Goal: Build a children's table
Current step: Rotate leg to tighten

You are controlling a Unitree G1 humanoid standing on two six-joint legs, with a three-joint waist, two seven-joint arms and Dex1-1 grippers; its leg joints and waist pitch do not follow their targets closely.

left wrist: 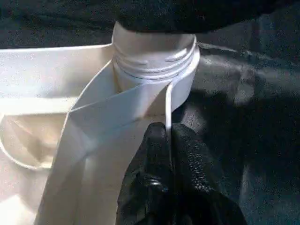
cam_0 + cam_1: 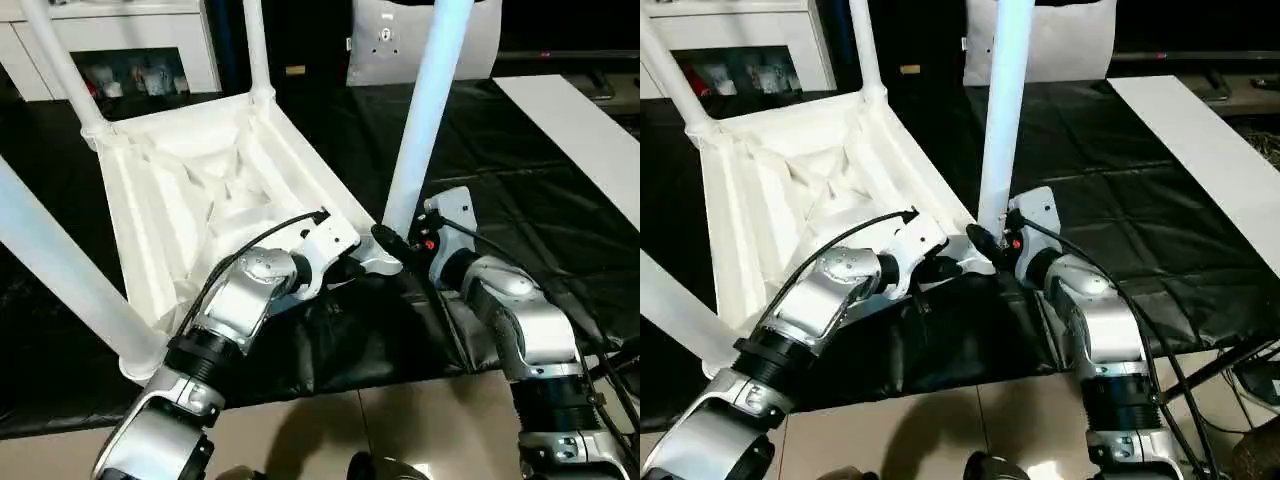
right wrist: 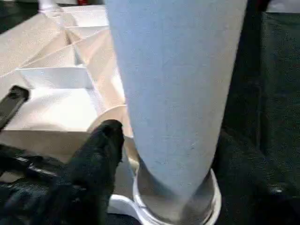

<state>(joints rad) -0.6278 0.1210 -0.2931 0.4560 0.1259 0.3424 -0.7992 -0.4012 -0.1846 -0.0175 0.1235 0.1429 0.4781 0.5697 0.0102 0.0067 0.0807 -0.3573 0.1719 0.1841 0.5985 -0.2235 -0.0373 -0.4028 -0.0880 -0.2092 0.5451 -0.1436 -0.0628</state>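
Observation:
The white children's table (image 2: 200, 180) lies upside down on a black cloth, ribbed underside up, with its legs standing in the corner sockets. The near right leg (image 2: 430, 100) rises from the socket (image 1: 154, 65) closest to my grippers. My left gripper (image 1: 166, 136) is shut on the thin wall of the top just beside that socket. My right gripper (image 2: 395, 240) is opening at the base of that leg just above the socket; one black finger (image 3: 101, 150) shows against the leg's side, and the other is hidden behind the leg. The near left leg (image 2: 60, 270) stands at the picture's left.
A black cloth (image 2: 520, 200) covers the work table under the children's table, and tiles (image 2: 380, 420) show at its near edge. A white cabinet with glass doors (image 2: 130, 50) stands at the back left. A flat white board (image 2: 580, 130) lies at the right.

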